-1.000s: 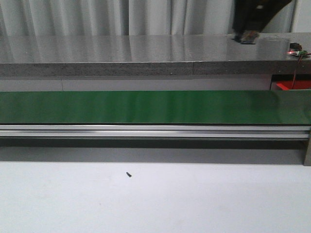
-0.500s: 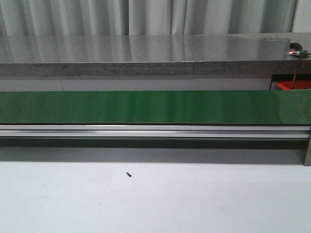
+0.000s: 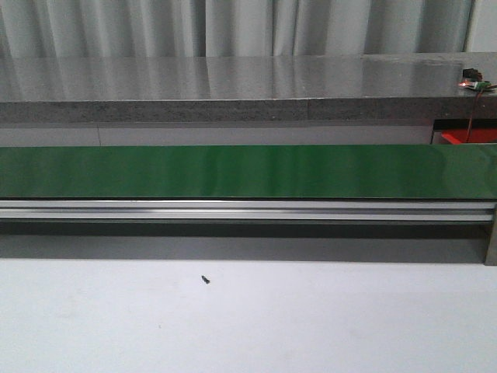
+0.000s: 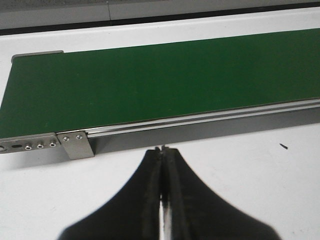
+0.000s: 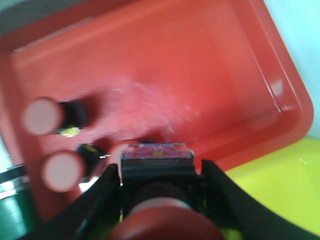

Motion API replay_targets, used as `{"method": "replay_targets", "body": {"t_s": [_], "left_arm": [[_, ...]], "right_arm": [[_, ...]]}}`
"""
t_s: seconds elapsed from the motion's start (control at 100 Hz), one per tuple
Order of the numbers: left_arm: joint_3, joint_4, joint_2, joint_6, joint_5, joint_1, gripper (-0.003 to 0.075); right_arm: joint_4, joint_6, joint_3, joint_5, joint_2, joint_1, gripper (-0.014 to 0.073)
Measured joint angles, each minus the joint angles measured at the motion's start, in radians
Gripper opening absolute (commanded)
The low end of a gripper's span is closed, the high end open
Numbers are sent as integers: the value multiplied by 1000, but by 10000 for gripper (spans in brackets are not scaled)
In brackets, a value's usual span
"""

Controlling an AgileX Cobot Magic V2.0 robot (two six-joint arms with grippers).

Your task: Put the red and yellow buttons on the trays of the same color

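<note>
Dark arm seen earlier at bench's far right edge has left the front view; right gripper (image 5: 160, 210) clamps a red button (image 5: 159, 220) over red tray (image 5: 200, 80), drop pending.

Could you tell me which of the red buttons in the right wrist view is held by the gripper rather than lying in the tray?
The red button between the right gripper fingers, above the red tray. The other three red buttons lie on their sides in the tray, free of the gripper.
</note>
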Motion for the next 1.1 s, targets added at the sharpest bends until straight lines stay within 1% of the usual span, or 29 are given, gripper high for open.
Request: {"method": "replay_targets", "body": {"t_s": [0.16, 0.48, 0.73, 0.78, 0.85, 0.95, 1.0, 1.04, 1.1], "left_arm": [[0, 0, 0, 0, 0, 0, -20], [0, 0, 0, 0, 0, 0, -20], [0, 0, 0, 0, 0, 0, -20], [0, 0, 0, 0, 0, 0, -20], [0, 0, 0, 0, 0, 0, -20], [0, 0, 0, 0, 0, 0, -20], [0, 0, 0, 0, 0, 0, -20], [0, 0, 0, 0, 0, 0, -20], [0, 0, 0, 0, 0, 0, -20]], "right_arm": [[-1, 18, 0, -50, 94, -24, 192], [-1, 20, 0, -177, 228, -24, 192], [-1, 20, 0, -210, 298, -24, 192], [-1, 20, 0, -219, 309, -24, 203], [1, 21, 0, -227, 314, -24, 270], [3, 21, 0, -227, 314, -24, 456], [3, 21, -2, -223, 317, -24, 526], [3, 21, -4, -216, 320, -24, 557], [3, 21, -13, -204, 323, -24, 559]]}}
